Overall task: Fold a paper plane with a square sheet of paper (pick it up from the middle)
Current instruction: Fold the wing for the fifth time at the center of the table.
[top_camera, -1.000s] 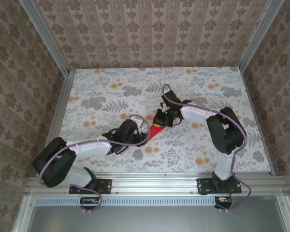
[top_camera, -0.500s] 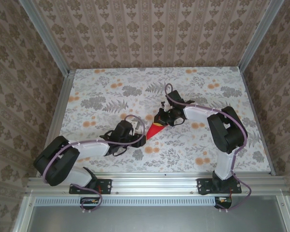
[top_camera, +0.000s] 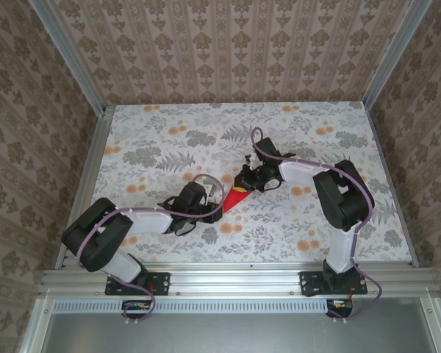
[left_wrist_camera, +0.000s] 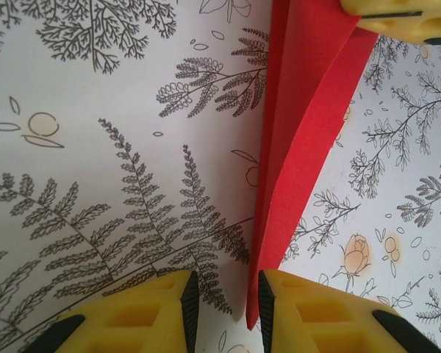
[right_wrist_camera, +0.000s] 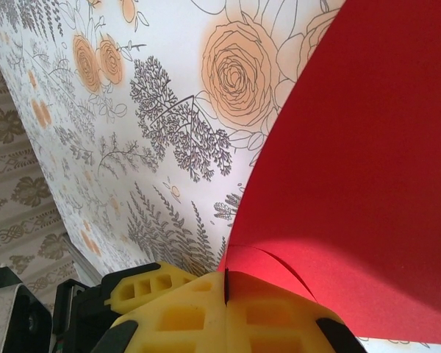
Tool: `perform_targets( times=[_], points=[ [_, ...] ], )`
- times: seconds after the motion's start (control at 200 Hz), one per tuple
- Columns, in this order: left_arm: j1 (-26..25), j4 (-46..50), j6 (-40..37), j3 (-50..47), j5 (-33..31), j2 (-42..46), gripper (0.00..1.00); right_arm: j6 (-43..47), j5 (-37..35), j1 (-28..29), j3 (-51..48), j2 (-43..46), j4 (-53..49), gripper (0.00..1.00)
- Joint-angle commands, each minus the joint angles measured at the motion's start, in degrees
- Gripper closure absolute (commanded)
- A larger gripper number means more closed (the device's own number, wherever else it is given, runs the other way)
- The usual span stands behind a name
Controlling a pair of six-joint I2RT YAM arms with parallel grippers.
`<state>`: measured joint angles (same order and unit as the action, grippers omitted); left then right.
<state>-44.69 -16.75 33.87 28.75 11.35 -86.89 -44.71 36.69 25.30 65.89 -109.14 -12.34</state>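
Note:
The red paper (top_camera: 235,196) is folded into a slim pointed plane shape and sits mid-table between both grippers. My right gripper (top_camera: 245,182) holds its far, wide end; in the right wrist view the fingers (right_wrist_camera: 279,316) are shut on the paper's edge (right_wrist_camera: 367,162). My left gripper (top_camera: 214,210) is at the near pointed tip. In the left wrist view the paper (left_wrist_camera: 309,110) runs down to a tip between the left gripper (left_wrist_camera: 226,309) jaws. That tip rests against the right pad (left_wrist_camera: 266,305), with a gap to the other pad, so this gripper is open.
The floral tablecloth (top_camera: 169,147) covers the table, with aluminium rails along the edges (top_camera: 228,273) and patterned walls on three sides. A yellow finger (left_wrist_camera: 397,11) of the right gripper shows at the top of the left wrist view.
My left gripper has dropped lower and nearer, ending at the paper's near tip, and its elbow has swung inward. The right gripper has stayed shut on the paper's far end.

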Motion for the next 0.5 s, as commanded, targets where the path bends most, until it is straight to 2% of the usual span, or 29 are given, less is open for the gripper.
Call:
perform_targets(
  times=[0.0,0.13,0.355,0.495],
  points=[
    [-0.5,-0.3,-2.0,2.1,-0.3,-1.8,0.71,0.2,2.1,-0.4,-0.2,-1.2,0.8,0.95],
    [-1.3,0.7,-2.8,3.3,-1.0,-3.1,0.73,0.2,2.2,-0.5,-0.4,-1.3,1.0,0.95],
    [-2.5,2.5,-3.2,4.3,-3.0,-3.8,0.86,0.6,2.2,-0.9,-0.8,-1.1,0.8,0.96],
    [-4.1,5.1,-3.9,4.8,-7.3,-3.5,0.92,1.9,2.0,-1.2,-1.0,-1.0,0.5,0.96]
  ],
)
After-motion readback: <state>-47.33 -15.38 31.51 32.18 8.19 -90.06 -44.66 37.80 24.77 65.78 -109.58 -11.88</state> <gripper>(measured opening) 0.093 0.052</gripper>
